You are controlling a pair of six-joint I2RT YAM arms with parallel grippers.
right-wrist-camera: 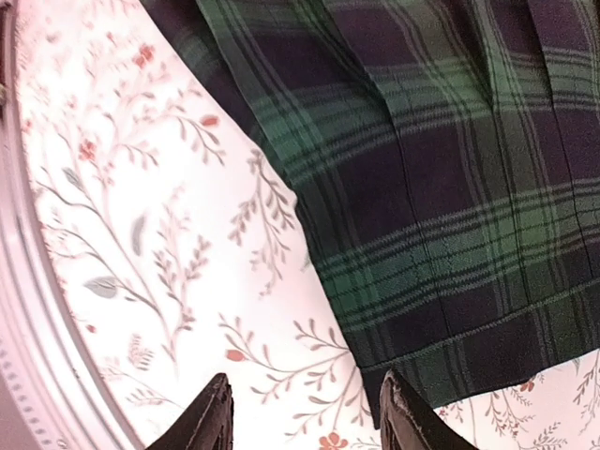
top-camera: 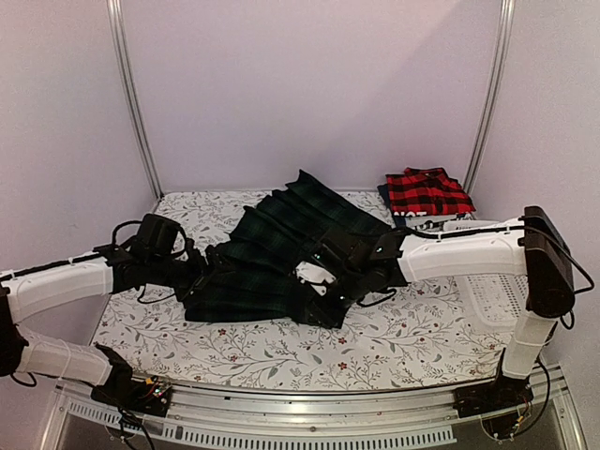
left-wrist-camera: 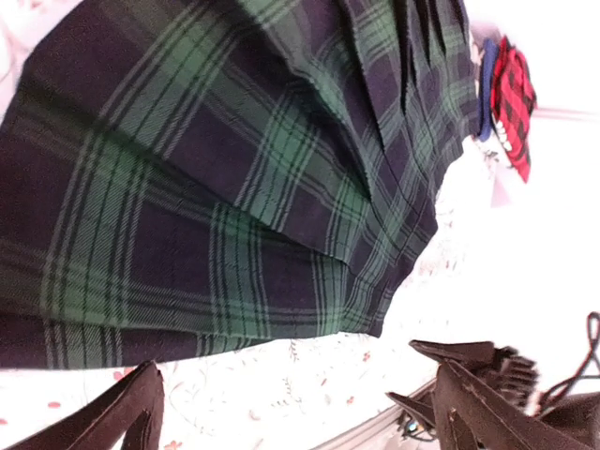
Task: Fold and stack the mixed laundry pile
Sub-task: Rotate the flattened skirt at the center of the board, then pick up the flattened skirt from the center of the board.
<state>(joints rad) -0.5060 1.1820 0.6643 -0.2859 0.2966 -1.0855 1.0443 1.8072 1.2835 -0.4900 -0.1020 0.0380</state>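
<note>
Floral-print table cloth [top-camera: 281, 352] with a dark green-navy plaid garment [top-camera: 265, 246] mid-table and a white lattice basket [top-camera: 492, 300] at right.

The dark green-navy plaid garment [right-wrist-camera: 450, 187] runs off both wrist views' edges, and the navy blue folded cloth [left-wrist-camera: 484, 94] shows only a sliver under the red-and-black checked flannel shirt [left-wrist-camera: 514, 94].
</note>
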